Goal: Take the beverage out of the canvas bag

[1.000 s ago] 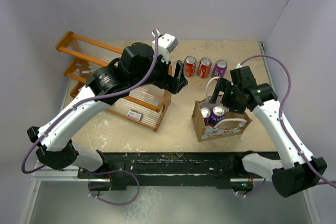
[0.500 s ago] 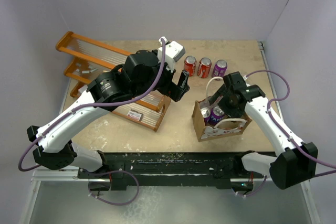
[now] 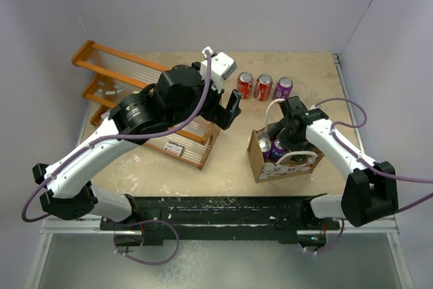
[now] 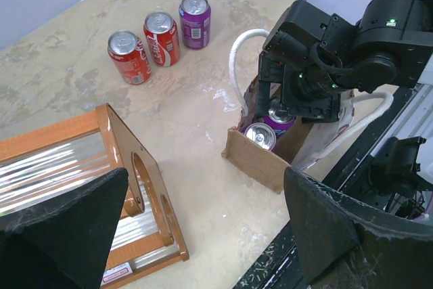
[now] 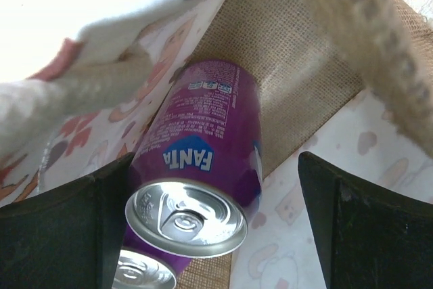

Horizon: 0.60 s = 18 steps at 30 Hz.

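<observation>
Two purple cans (image 5: 196, 147) sit in the canvas bag (image 4: 256, 162); right jaws straddle one loosely, left jaws gape empty.

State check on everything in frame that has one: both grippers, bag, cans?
Left gripper: open, empty.
Right gripper: open, fingers down in the bag either side of the Fanta can, not closed on it.
Canvas bag: upright, top open, two cans inside.
Fanta can: in the bag, sealed, ungripped.
Second purple can: in the bag, next to it.
Row of three cans: upright, outside the bag.
</observation>
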Each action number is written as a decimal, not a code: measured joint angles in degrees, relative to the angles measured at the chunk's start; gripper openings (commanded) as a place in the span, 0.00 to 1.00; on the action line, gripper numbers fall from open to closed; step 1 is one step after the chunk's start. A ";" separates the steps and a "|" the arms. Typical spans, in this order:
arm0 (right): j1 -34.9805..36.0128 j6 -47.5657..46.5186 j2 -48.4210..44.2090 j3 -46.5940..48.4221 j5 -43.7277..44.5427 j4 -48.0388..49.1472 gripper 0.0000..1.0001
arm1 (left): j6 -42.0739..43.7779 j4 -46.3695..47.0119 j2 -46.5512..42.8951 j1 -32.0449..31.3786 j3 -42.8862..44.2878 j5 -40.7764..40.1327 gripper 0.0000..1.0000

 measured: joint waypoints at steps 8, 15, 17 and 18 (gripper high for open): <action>0.02 1.51 2.01 -2.38 -0.48 3.28 0.89 | 0.76 0.02 0.00 -0.26 0.00 -0.39 0.99; 0.00 1.86 2.84 -2.49 -0.52 5.35 0.65 | 0.79 0.04 0.00 -0.79 0.00 -0.42 0.99; 0.00 1.90 2.71 -2.49 -0.52 5.35 0.56 | 0.83 0.04 0.02 -1.27 0.00 -0.48 0.99; 0.00 1.95 2.58 -2.49 -0.59 5.29 0.49 | 0.83 0.04 0.02 -1.51 0.00 -0.61 0.99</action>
